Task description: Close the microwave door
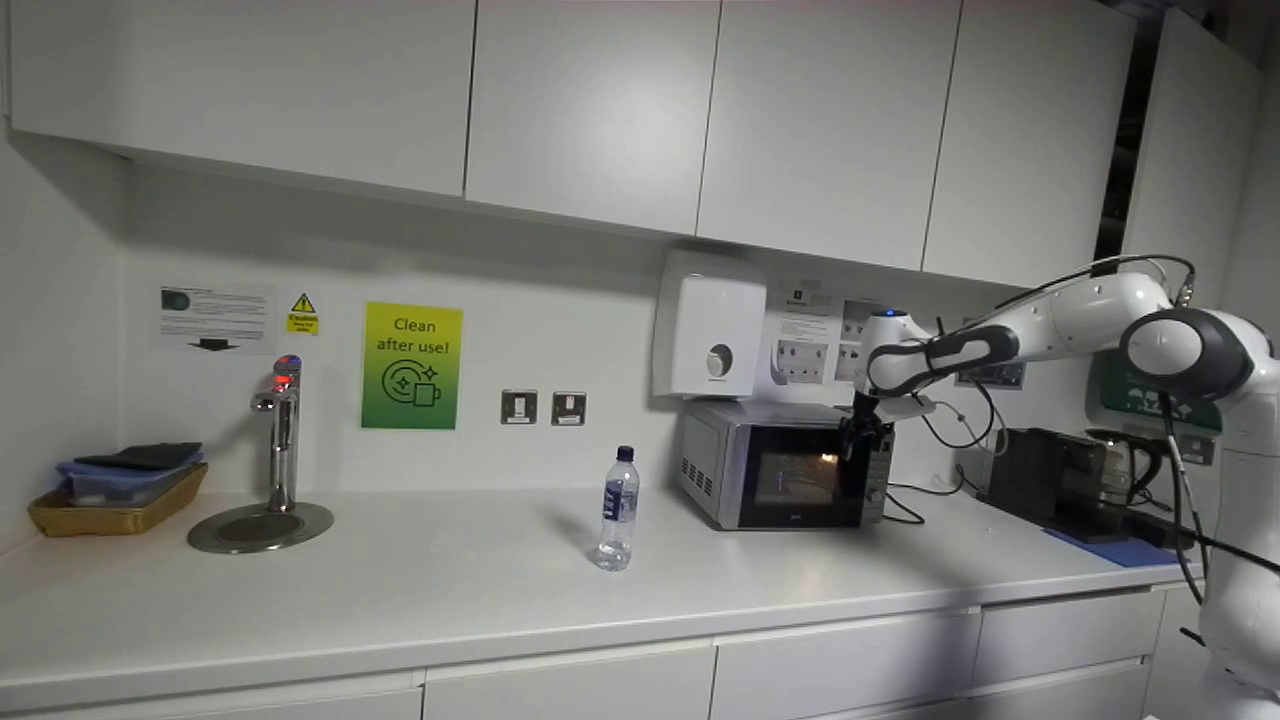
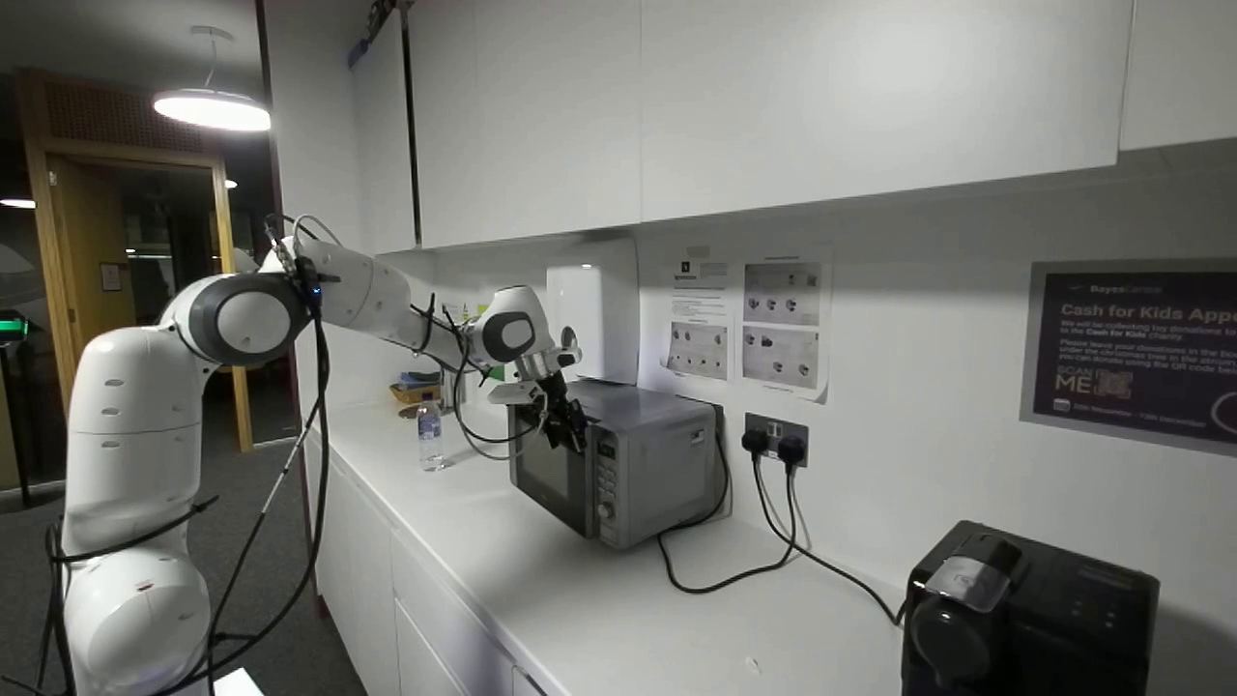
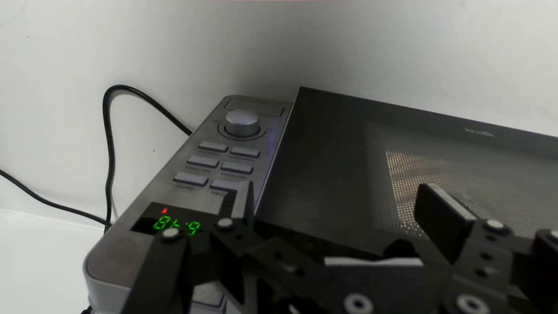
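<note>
The silver-grey microwave (image 1: 712,462) stands on the counter and shows in both exterior views (image 2: 667,469). Its control panel with a lit green display fills the left of the wrist view (image 3: 170,183). The dark-glass microwave door (image 1: 795,500) lies flush or nearly flush with the front; I cannot tell if it is latched. A warm light glows behind the window. The door also shows in an exterior view (image 2: 549,474) and the wrist view (image 3: 322,148). My gripper (image 3: 335,189) is open and empty, at the door's upper edge beside the panel; contact is unclear. It also shows in both exterior views (image 1: 862,440) (image 2: 568,425).
A water bottle (image 1: 619,510) stands left of the microwave in an exterior view. A white wall-mounted dispenser (image 1: 708,330) hangs above it. Cables (image 2: 715,585) run from the wall socket. Dark equipment (image 2: 1034,619) stands farther along the counter (image 1: 450,590). Wall cupboards (image 1: 820,130) hang overhead.
</note>
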